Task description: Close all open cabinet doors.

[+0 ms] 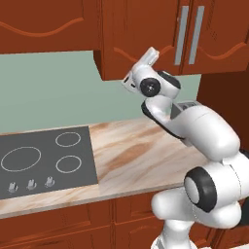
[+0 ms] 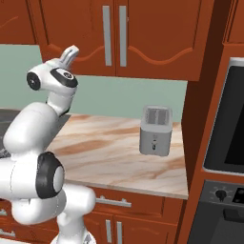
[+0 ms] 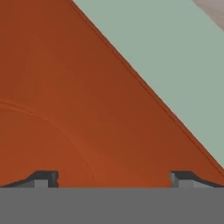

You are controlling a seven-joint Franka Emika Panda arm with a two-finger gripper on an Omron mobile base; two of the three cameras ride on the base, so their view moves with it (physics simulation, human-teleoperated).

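In the left base view, the tall reddish-brown wooden cabinet doors [image 1: 146, 34] with curved raised panels and long silver bar handles [image 1: 182, 35] fill the upper right, lying flush. The white two-finger gripper [image 1: 151, 54] points up at the left door's lower edge, right of centre. A black glass cooktop [image 1: 44, 160] sits lower left on the marbled beige counter [image 1: 141, 155].

In the right base view, the doors are at top centre, the gripper at upper left just below them, and a silver two-slot toaster [image 2: 156, 130] stands right of centre.

In the hand view, the dark fingertips [image 3: 43, 178] stand wide apart, holding nothing, close before the door panel; pale green wall [image 3: 175, 57] fills the upper right.
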